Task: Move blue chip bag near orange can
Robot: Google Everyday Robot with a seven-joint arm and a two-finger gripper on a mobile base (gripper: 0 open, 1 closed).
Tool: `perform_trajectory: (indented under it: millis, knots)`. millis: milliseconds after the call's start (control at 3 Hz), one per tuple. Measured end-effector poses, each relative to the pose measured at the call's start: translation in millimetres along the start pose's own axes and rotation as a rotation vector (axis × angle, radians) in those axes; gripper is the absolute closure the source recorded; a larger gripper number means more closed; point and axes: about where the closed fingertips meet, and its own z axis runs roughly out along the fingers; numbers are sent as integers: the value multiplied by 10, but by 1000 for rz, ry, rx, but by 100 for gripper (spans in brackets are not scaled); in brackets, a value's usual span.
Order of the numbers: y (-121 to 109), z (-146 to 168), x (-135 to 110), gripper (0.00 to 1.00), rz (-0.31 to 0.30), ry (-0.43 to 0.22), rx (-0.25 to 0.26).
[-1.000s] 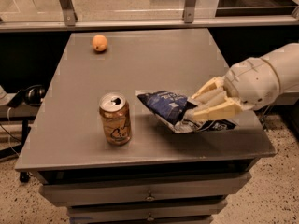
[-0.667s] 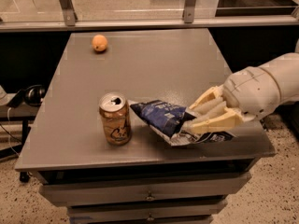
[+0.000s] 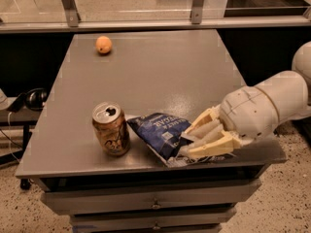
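Note:
The blue chip bag (image 3: 160,131) is a crinkled dark blue foil bag with white lettering. It lies near the front edge of the grey table (image 3: 160,76), its left end close to the orange can (image 3: 111,128). The can stands upright at the front left, tan-orange with a silver top. My gripper (image 3: 194,142) comes in from the right and is opening around the bag's right end, its cream fingers (image 3: 209,148) above and below the foil. The bag's right end is hidden by the fingers.
A small round orange fruit (image 3: 103,44) sits at the table's back left. Drawers (image 3: 155,205) run under the table's front edge. A metal rail and glass (image 3: 146,23) stand behind the table. Dark headphones (image 3: 30,99) lie on a low surface to the left.
My gripper has carried the bag left and toward the front edge. The bag's left end is now much closer to the can. The can has moved a little left; the fruit has not moved.

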Motion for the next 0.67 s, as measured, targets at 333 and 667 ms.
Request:
perform_trajectory:
  millis: [333,667]
  knots:
    - [-26,86,72,36,-16,34,19]
    - [-136,138,132,11,-39,66,57]
